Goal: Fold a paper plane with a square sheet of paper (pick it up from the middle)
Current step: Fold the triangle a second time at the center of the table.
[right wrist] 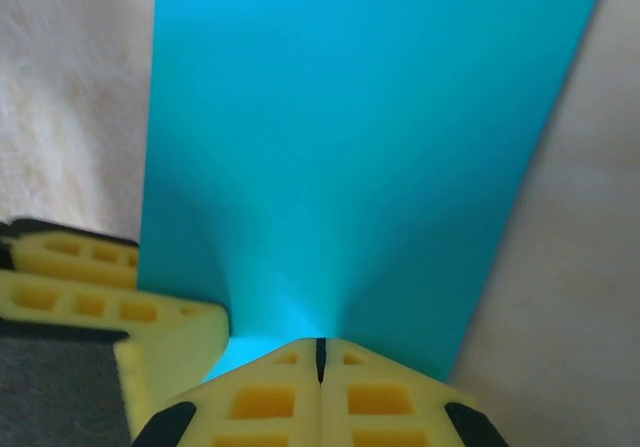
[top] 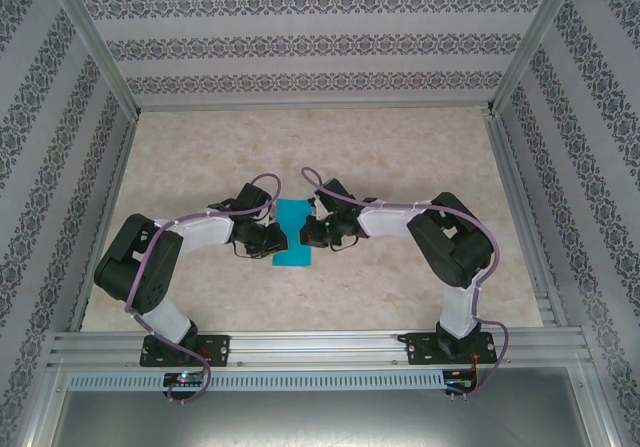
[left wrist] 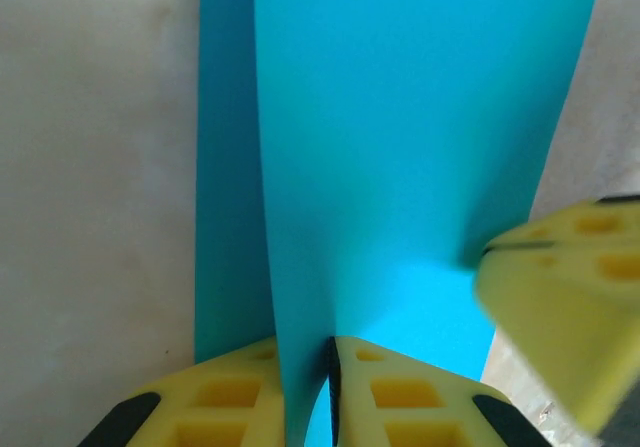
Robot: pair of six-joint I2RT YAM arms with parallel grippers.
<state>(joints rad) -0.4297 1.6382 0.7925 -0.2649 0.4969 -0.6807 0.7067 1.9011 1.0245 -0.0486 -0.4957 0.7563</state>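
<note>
teal sheet of paper (top: 292,249), waist pinched, left tool (left wrist: 305,345) and right tool (right wrist: 320,347) clamped on it

No readable text, no labels, no numbers

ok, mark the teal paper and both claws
teal paper (top: 292,255), top view, its near end.
left claw (left wrist: 305,362), left wrist view, between its fingertips.
right claw (right wrist: 320,352), right wrist view, where its fingertips meet.

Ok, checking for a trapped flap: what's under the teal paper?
In the left wrist view, a darker lower layer of the teal paper peeks out at its left, marbled tabletop beside it. Whatever lies directly beneath is covered.
</note>
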